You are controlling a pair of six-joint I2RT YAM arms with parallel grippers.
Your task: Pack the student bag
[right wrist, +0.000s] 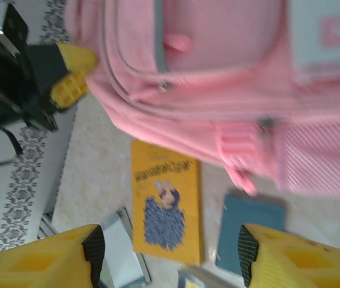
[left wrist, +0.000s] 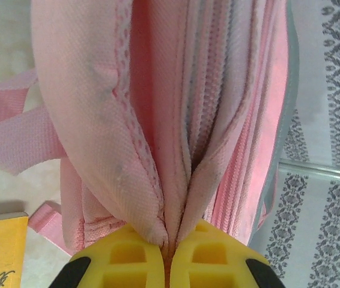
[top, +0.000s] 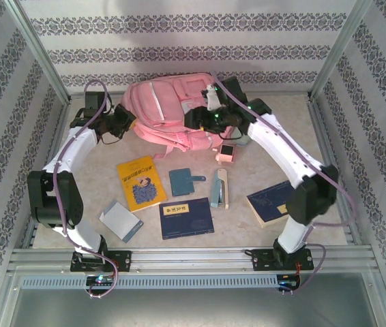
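Nearest the bases: dark blue book [top: 186, 218], yellow book [top: 140, 182] and teal case [top: 187, 181], flat on table [top: 101, 191]. Beyond, right gripper [right wrist: 170, 246]: jaws apart, nothing between; contact with bag unclear, view blurred. Left gripper [left wrist: 169, 264]: jaws clamped on a fabric fold of student bag [top: 169, 109], which lay at the far end.

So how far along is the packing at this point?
Early. Nothing looks packed. In hand: the left gripper pinches a seam of the large pink fabric backpack; the right gripper hangs open, empty. Left: the yellow book, teal case and dark blue book lie unpacked on the table.
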